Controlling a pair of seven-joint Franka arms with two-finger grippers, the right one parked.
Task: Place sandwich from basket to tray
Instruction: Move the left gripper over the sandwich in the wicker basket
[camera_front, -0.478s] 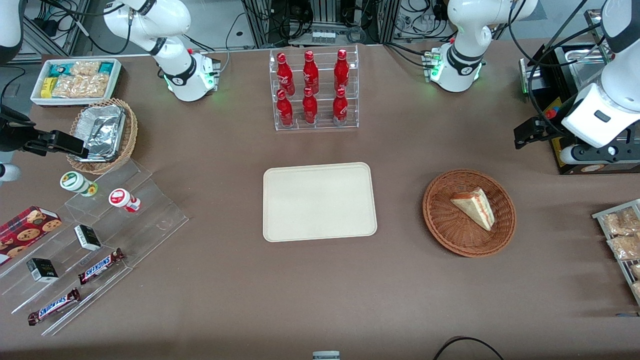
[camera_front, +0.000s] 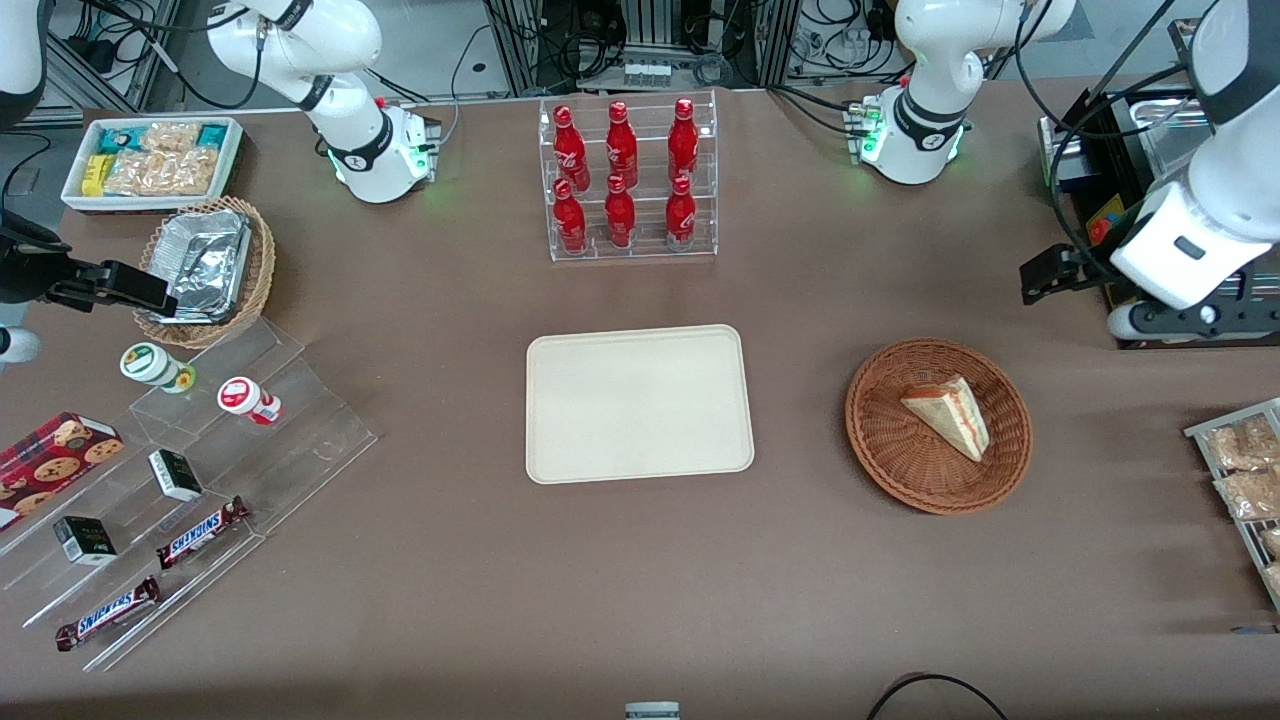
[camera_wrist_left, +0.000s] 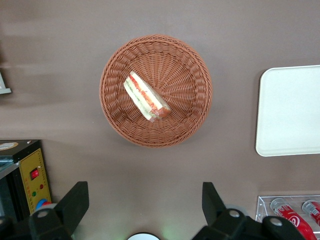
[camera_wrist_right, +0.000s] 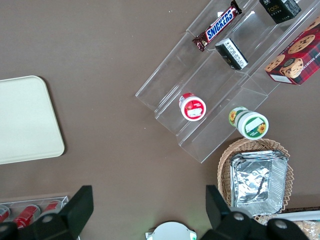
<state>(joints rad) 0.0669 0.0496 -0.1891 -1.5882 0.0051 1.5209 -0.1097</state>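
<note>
Nothing done yet, I judge: sandwich (camera_wrist_left: 146, 96) lies in the basket (camera_wrist_left: 190, 70), tray (camera_front: 640, 403) bare beside it, my pincer (camera_wrist_left: 142, 202) spread wide and empty off beyond the basket.

A small triangular wedge sandwich (camera_front: 948, 415) of pale white bread, with red-orange and green filling along its cut edge, lies on its side inside a round, shallow, reddish-brown woven wicker basket (camera_front: 890, 440). A flat rectangular cream-beige tray (camera_front: 638, 403) with rounded corners and a low rim sits bare on the brown table near the basket. The open gripper (camera_wrist_left: 142, 207) hangs above the table beside the basket.
</note>
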